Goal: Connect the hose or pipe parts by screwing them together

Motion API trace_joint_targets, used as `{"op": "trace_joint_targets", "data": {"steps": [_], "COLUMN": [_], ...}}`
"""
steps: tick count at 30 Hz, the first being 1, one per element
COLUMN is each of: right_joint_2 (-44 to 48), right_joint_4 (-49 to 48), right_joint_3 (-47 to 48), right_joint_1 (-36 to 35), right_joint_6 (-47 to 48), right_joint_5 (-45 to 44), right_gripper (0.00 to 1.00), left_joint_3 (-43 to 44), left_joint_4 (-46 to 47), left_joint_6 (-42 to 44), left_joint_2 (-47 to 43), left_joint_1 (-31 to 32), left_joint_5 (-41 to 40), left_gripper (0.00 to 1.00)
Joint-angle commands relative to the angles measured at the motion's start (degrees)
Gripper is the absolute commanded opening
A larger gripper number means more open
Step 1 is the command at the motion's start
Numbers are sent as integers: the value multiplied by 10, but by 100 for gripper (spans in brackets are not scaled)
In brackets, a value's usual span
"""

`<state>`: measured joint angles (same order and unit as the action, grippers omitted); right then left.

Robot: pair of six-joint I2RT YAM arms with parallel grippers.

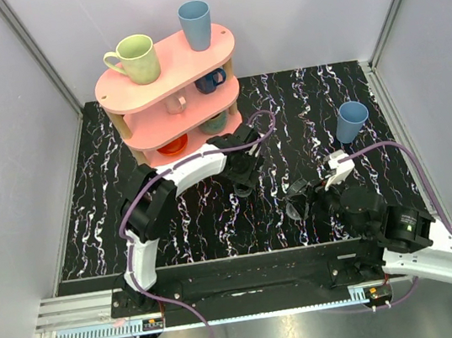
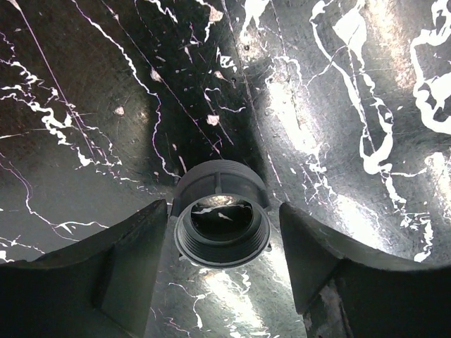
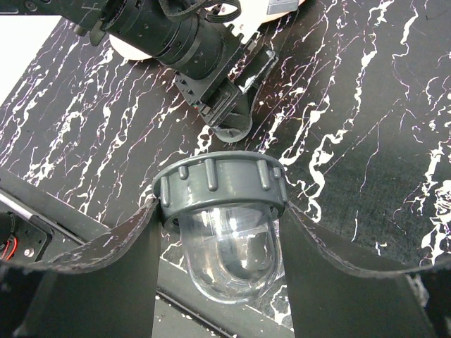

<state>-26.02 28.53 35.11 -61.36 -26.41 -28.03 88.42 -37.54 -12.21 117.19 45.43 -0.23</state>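
Note:
A grey threaded fitting [image 2: 220,177] lies on the black marbled table [image 1: 104,204] with its open threaded mouth towards the left wrist camera. My left gripper [image 2: 224,211] straddles it, open, with a narrow gap on each side. From above, that gripper [image 1: 242,175] is just in front of the pink shelf. My right gripper [image 3: 220,205] is shut on the other pipe part: a grey ribbed collar [image 3: 218,184] with a clear dome [image 3: 229,260] below it, held above the table near the front edge. In the top view this part [image 1: 298,203] is right of the left gripper.
A pink three-tier shelf [image 1: 112,92] with several cups and mugs stands at the back left, close behind the left gripper. A blue cup [image 1: 351,120] stands upright at the back right. White walls enclose the table, and a black rail [image 1: 242,273] runs along the front edge.

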Motion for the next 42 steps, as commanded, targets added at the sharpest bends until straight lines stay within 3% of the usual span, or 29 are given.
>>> {"op": "trace_joint_targets", "data": {"steps": [1, 6, 7, 9, 10, 14, 17, 20, 26, 33, 37, 42], "right_joint_2": [-3, -3, -4, -6, -6, -12, -17, -25, -35, -98, -140, -191], "right_joint_4": [-40, -45, -45, -47, -49, -72, -123, -205, -427, -710, -727, -780], "right_joint_3": [22, 22, 21, 20, 18, 4, -21, -61, -125, -184, -160, -149], "right_joint_1": [-1, -1, -1, 0, -1, -1, -1, -1, -1, -1, -1, -1], "right_joint_6": [7, 9, 9, 10, 10, 30, 61, 100, 144, 227, 261, 262], "right_joint_5": [-20, -19, -20, -19, -18, 10, 39, 84, 267, 496, 580, 603], "right_gripper": [29, 29, 29, 28, 28, 28, 28, 27, 29, 29, 29, 32], "left_joint_3": [-11, -16, -16, -18, -20, -35, -58, -138, -293, -386, -431, -462], "left_joint_4": [16, 17, 18, 17, 17, 18, 27, 68, 168, 218, 264, 256], "left_joint_6": [10, 13, 13, 11, 9, -7, -26, -61, -141, -187, -228, -235], "left_joint_2": [-13, -18, -19, -23, -29, -63, -113, -203, -426, -641, -726, -803], "left_joint_1": [4, 4, 4, 4, 4, 5, 4, -1, -52, -72, -72, -72], "left_joint_5": [-18, -20, -20, -24, -27, -21, 22, 83, 212, 338, 371, 397], "left_gripper": [68, 61, 48, 36, 22, 1, 0, 0, 0, 0, 0, 0]}}
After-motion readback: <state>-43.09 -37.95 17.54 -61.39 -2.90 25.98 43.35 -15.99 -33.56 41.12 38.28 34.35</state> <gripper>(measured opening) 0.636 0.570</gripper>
